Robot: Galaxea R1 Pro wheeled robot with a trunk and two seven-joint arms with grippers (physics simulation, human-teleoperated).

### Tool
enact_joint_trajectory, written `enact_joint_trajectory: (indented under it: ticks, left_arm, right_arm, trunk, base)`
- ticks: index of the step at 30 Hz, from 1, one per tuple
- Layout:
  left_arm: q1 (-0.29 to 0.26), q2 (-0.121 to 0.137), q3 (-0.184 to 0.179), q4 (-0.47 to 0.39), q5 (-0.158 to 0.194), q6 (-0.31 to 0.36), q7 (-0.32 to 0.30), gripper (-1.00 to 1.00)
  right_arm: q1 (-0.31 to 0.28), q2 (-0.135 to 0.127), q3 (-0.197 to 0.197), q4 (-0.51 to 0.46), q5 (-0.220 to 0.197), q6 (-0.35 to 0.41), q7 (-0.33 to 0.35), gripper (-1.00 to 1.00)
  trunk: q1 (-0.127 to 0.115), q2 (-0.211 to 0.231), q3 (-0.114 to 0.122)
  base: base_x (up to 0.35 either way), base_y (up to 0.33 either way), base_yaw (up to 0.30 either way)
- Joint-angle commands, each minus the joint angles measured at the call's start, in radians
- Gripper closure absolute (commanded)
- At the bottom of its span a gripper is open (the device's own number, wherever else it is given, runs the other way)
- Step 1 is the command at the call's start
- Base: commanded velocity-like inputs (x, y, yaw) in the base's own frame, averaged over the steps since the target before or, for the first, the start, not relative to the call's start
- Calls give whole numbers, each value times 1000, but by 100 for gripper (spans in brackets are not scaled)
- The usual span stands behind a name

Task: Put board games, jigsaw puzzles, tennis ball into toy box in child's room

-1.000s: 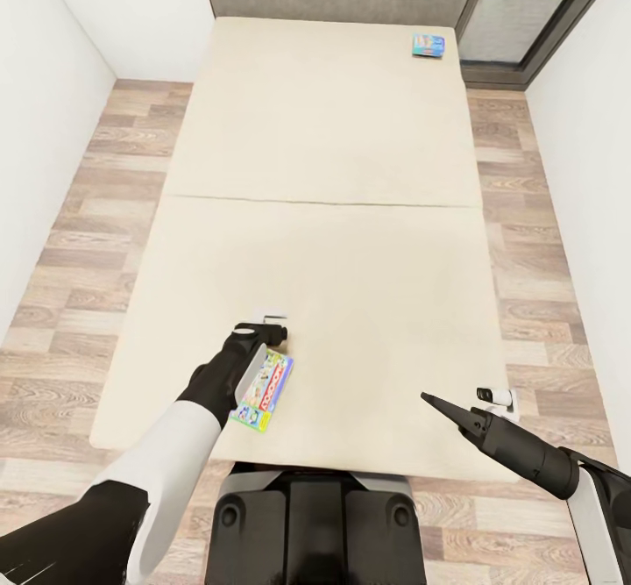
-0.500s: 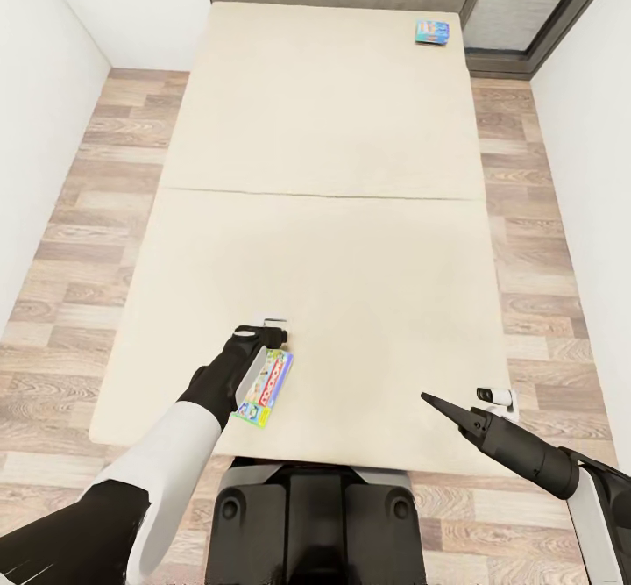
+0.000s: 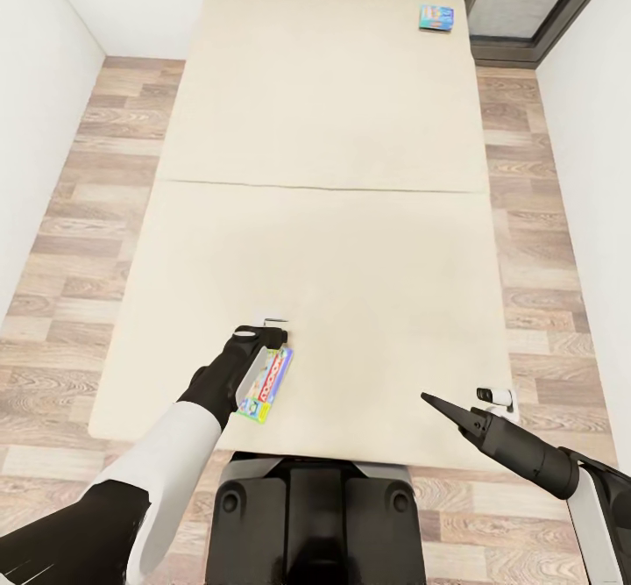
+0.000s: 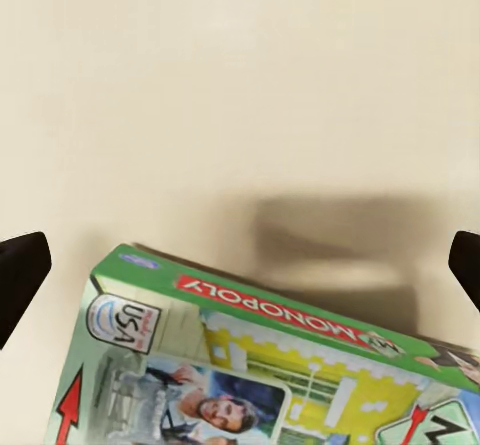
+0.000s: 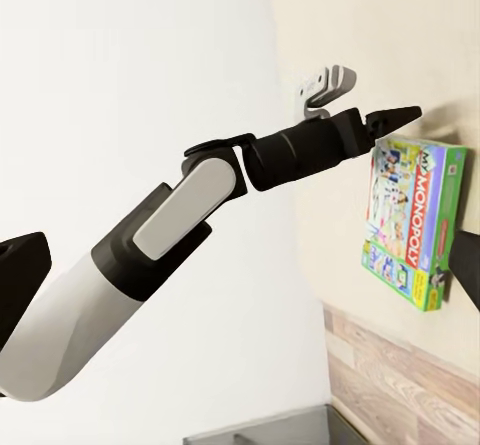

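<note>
The whole picture has been shifted since a second ago, so the robot's camera has been moved, not the things. Less of the head end of the bed (image 3: 333, 243) is seen now, and more of the wooden floor (image 3: 79, 243) is seen past its foot end. It is guessed that the robot's body is being lowered toward the bed.

The yellow-green board game (image 3: 265, 385) is lying flat on the foot end of the bed. The left gripper (image 3: 267, 344) is open above it and holds nothing. A shadow is thrown on the bed beside it by the gripper, and the game has not been lifted off.

The right gripper (image 3: 456, 410) is kept out over the near corner of the bed. Its fingers are spread apart and nothing is held in it.

The small blue board game (image 3: 436, 17) is left lying flat at the far corner of the bed, by the head end.

So no game has been picked up yet to be carried off to the toy box. The blue one is not yet fetched.
</note>
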Motion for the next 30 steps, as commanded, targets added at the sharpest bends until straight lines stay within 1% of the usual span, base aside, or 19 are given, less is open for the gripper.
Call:
enact_joint_trajectory:
  ticks: [1,5,10,12,15,20,30]
  left_arm:
    - [0,0,-3,-1,5,5,7,-100]
    - [-1,0,-4,-1,5,2,7,-100]
    - [0,0,-4,-1,5,-23,6,-100]
    - [0,0,-4,-1,5,-31,6,-100]
    - [0,0,-5,-1,5,-36,6,-100]
    - [0,0,-5,-1,5,-39,5,-100]
    - [0,0,-5,-1,5,-40,4,-100]
  right_arm:
    - [0,0,0,0,-2,5,1,-100]
    - [0,0,0,0,-2,5,2,-100]
    - [0,0,0,1,-1,5,0,-100]
    - [0,0,0,0,-1,5,-9,-100]
    - [0,0,1,1,-2,5,-46,-100]
    - [0,0,0,1,-3,6,-78,-100]
    - [0,0,12,1,-4,6,-90,-100]
  trunk:
    - [1,-2,-3]
    - [1,-2,-9]
    - [1,-2,-17]
    - [1,-2,-18]
    - [1,-2,-19]
    - [1,-2,-19]
    - [1,-2,-20]
  base:
    - [0,0,0]
    - [0,0,0]
    - [0,0,0]
    - [0,0,0]
    - [0,0,0]
    - [0,0,0]
    - [0,0,0]
